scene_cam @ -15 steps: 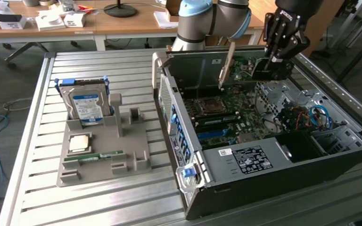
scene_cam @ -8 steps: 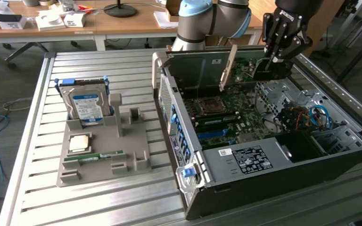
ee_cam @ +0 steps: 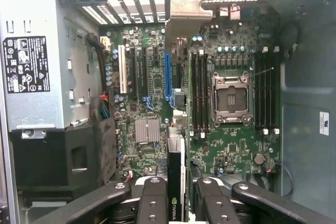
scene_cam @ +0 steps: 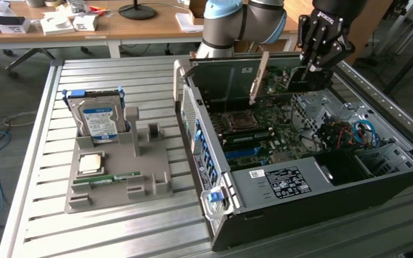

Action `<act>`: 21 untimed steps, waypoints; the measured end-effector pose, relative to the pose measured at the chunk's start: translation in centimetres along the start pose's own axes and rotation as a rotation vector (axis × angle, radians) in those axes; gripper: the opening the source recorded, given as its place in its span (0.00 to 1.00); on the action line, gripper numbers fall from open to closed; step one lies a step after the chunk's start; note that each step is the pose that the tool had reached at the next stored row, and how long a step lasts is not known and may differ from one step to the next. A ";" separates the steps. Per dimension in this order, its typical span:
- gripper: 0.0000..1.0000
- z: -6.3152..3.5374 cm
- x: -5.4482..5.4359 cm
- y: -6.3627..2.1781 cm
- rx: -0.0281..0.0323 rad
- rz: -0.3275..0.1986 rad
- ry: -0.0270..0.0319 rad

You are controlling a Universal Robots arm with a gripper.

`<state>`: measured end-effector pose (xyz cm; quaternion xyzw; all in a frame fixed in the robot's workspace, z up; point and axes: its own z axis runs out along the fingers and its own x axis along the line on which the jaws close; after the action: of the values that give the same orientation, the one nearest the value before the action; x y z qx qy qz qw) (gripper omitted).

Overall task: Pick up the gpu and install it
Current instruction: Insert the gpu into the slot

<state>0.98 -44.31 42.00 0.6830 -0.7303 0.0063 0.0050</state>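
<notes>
**A:** What is the gripper [scene_cam: 314, 67] doing in the exterior view?

**B:** It is pinching the gpu [scene_cam: 296, 81] by its upper edge, with its fingers pressing on both faces. The card is standing on edge over the far part of the open case [scene_cam: 335, 209], above the motherboard [scene_cam: 264, 126]. Its pale bracket [scene_cam: 258, 78] is sitting at the end toward the exterior view's left.

**A:** Is the card touching a slot?

**B:** I cannot tell.

**A:** And outside the case?

**B:** On the exterior view's left, a grey holder [scene_cam: 146, 185] is lying on the slatted table [scene_cam: 120, 231]. It is carrying a hard drive [scene_cam: 99, 118] upright at its far end and a memory stick [scene_cam: 106, 178] flat at its nearer end.

**A:** And the wrist view?

**B:** The gripper [ee_cam: 180, 184] is clamping the gpu [ee_cam: 176, 163], seen edge-on between two black fingers [ee_cam: 153, 203]. The bracket [ee_cam: 184, 11] is reaching the case's rear wall. The card is running just beside a blue slot [ee_cam: 168, 74], between it and the socket [ee_cam: 231, 98].
</notes>
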 end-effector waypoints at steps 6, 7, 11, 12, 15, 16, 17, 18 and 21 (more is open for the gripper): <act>0.26 0.00 0.1 1.03 0.0025 0.000 0.0001; 0.26 0.00 0.1 1.22 0.0032 0.000 0.0000; 0.26 -0.01 0.1 1.95 0.0058 0.000 0.0000; 0.26 -0.01 0.1 2.08 0.0062 0.000 -0.0001; 0.26 0.00 0.2 2.30 0.0067 0.000 -0.0002; 0.26 0.00 0.2 2.30 0.0067 0.000 -0.0002; 0.26 -0.01 0.2 2.30 0.0067 0.000 -0.0002; 0.26 0.00 0.2 2.30 0.0067 0.000 -0.0002; 0.26 0.07 0.2 2.31 0.0070 0.000 -0.0002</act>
<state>-1.33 -44.31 41.92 0.6830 -0.7303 0.0088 0.0025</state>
